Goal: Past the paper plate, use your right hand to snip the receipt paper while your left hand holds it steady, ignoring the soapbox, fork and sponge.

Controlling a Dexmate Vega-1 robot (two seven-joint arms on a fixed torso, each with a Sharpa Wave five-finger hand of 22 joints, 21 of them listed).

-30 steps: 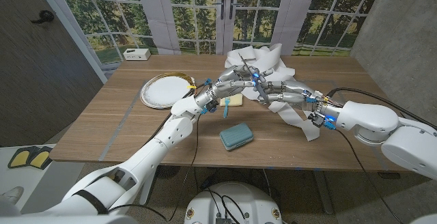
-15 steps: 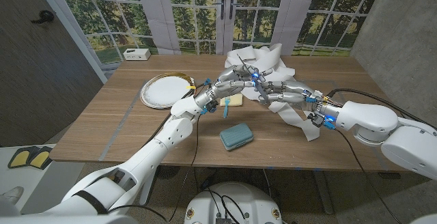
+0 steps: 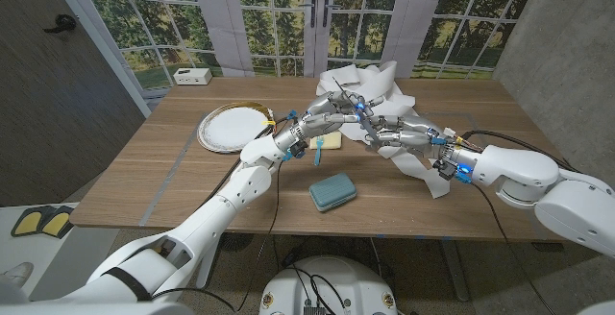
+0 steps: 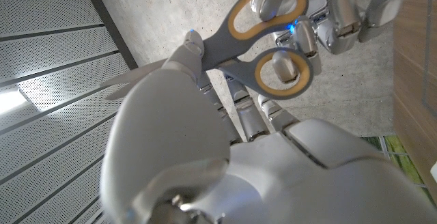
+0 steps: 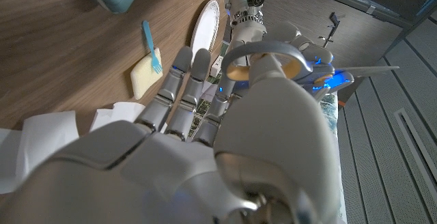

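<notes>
Nearest the table's front edge sits the teal soapbox (image 3: 332, 192), untouched. Just behind it, the blue fork (image 3: 316, 152) lies across the yellow sponge (image 3: 328, 141) – both left alone too. Paper plate (image 3: 232, 126) is further back on the left, nothing on it that I can make out.

Both arms reach in from the near corners and meet mid-table, just past the sponge. Right hand (image 3: 392, 133) has its fingers threaded through the orange-lined handles of the scissors (image 4: 263, 29); the blades point up and away toward the back of the table. Left hand (image 3: 330, 117) is raised right against the right one, fingers curled up by the scissor pivot. Whether it's actually pinching paper I can't tell – the wrist view shows only the scissors close over its fingers, and from the head view the fingertips blur into the blades.

The receipt paper (image 3: 377, 83) is a crumpled white heap behind both hands, with a strip trailing forward under the right wrist.

My read: grasp on the scissors is done, the cut isn't. No clean severed piece visible, and the left hand doesn't look set on the paper. Left to do: get a strip held steady, then close the blades on it.
</notes>
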